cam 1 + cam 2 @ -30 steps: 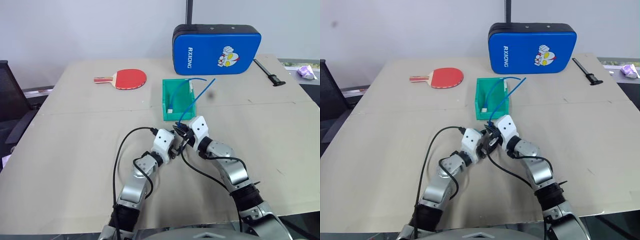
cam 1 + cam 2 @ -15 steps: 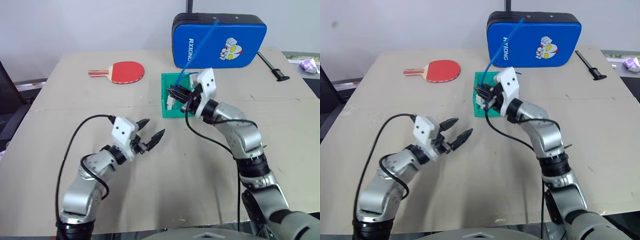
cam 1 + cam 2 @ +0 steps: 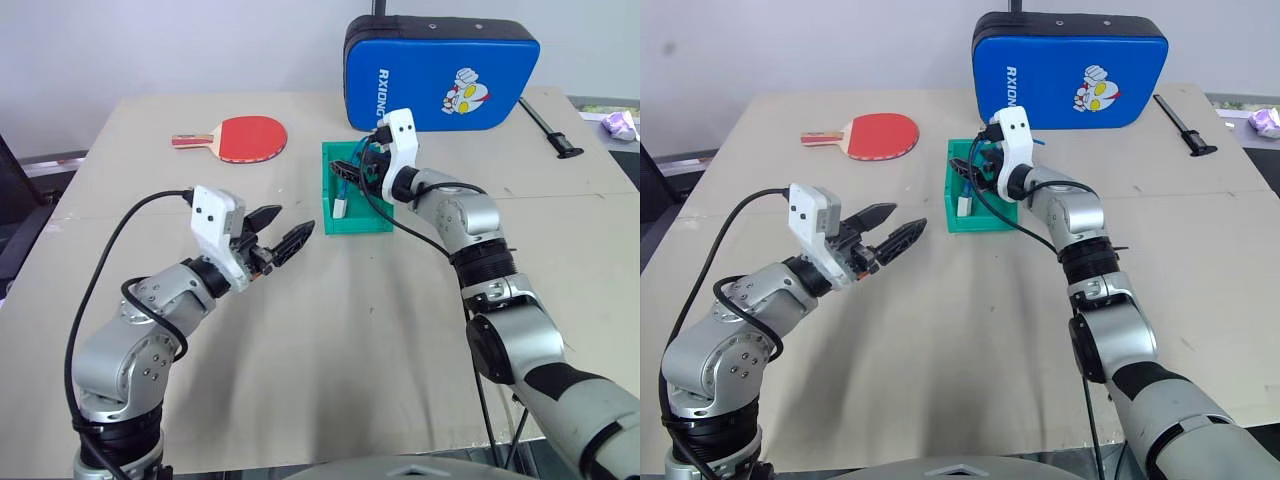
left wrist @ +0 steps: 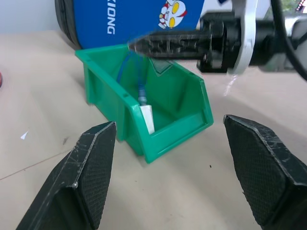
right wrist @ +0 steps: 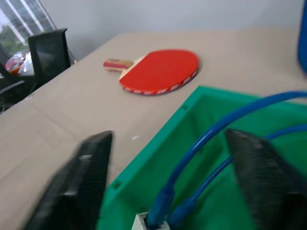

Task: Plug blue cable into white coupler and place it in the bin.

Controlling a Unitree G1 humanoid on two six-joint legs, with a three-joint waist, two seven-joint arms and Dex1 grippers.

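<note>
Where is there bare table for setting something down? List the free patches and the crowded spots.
Free: the table between the left gripper and the near edge, and the stretch right of the bin toward the black tool. Also left of the red paddle. Crowded: around the bin, where the right gripper hangs over the blue cable and white coupler, with the blue case behind.

Silver-grey jointed arms, white wrist blocks, textured black fingers (image 4: 261, 167) (tapered to points), looping black cables.
</note>
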